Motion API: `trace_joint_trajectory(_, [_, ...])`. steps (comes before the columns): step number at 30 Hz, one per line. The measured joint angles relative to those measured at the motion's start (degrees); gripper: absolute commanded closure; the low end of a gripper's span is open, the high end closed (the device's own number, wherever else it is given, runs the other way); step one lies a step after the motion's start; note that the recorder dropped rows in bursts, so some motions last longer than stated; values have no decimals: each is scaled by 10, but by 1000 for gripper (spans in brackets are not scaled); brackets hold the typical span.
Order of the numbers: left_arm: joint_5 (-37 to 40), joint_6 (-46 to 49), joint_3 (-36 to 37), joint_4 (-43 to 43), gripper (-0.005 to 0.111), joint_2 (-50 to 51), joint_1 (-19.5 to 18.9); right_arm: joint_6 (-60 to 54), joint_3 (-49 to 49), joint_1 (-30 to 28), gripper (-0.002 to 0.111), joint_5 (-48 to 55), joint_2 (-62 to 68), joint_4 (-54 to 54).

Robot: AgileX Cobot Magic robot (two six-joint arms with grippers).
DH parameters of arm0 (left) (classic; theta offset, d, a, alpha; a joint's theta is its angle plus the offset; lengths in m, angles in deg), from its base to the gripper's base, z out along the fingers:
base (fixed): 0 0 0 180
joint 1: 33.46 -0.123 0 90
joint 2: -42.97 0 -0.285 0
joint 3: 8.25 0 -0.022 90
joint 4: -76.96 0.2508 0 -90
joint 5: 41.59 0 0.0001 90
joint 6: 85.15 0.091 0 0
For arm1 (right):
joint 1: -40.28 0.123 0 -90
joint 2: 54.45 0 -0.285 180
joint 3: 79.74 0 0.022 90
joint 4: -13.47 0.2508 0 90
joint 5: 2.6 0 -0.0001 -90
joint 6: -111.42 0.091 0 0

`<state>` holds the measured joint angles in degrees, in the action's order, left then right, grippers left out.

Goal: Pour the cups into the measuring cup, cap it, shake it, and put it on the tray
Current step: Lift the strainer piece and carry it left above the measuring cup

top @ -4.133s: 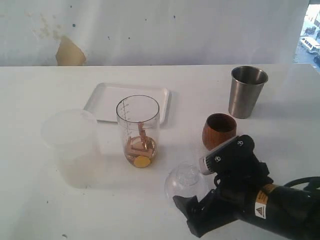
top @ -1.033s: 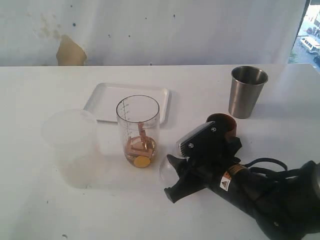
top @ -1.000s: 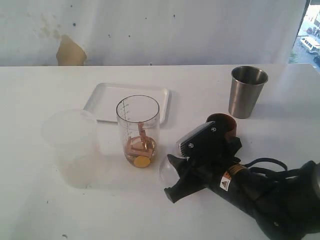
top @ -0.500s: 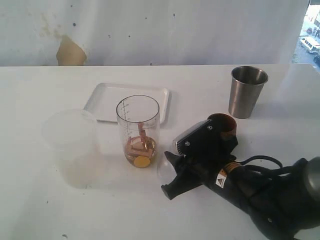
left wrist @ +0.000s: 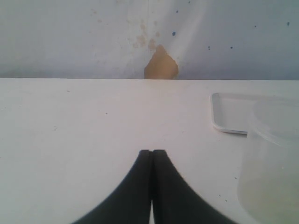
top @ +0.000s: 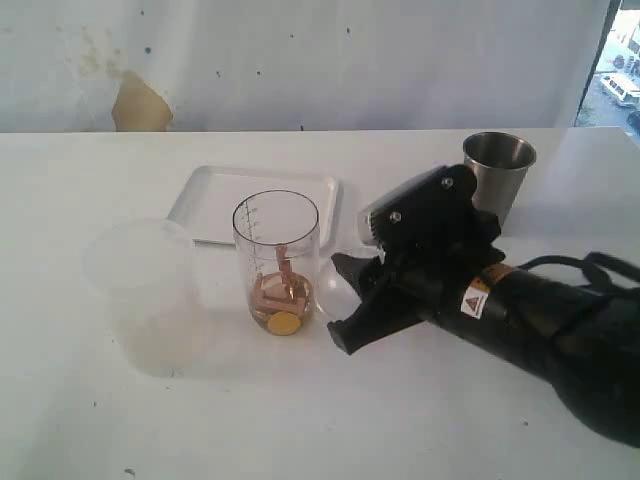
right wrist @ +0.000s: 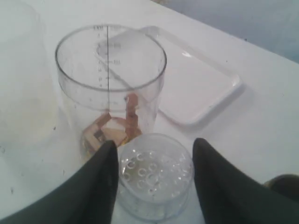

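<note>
Clear lid [right wrist: 156,179] held just beside the measuring cup [top: 276,250].
The right hand [right wrist: 154,149], half-spread, clamps the perforated lid; the left hand [left wrist: 152,158] is closed tight, empty.

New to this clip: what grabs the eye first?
The black right gripper mid-table, its fingers closed on a clear perforated lid right beside the measuring cup. That cup stands open in front of the tray, with wooden pieces and a yellow disc at its bottom.
</note>
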<state>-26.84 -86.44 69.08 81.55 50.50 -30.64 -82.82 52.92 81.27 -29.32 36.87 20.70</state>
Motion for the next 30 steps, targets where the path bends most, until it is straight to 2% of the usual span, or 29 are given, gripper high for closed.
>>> trace_joint_trajectory(10, [0,0,0,0,3,0,0,-14,172,0,108,225,-51,2])
trace_joint_trajectory(12, [0,0,0,0,3,0,0,-15,189,0,108,236,-51,2])
trace_joint_trajectory(19, [0,0,0,0,3,0,0,-16,208,0,108,182,-45,3])
trace_joint_trajectory(30, [0,0,0,0,3,0,0,44,208,0,108,52,64,-19])
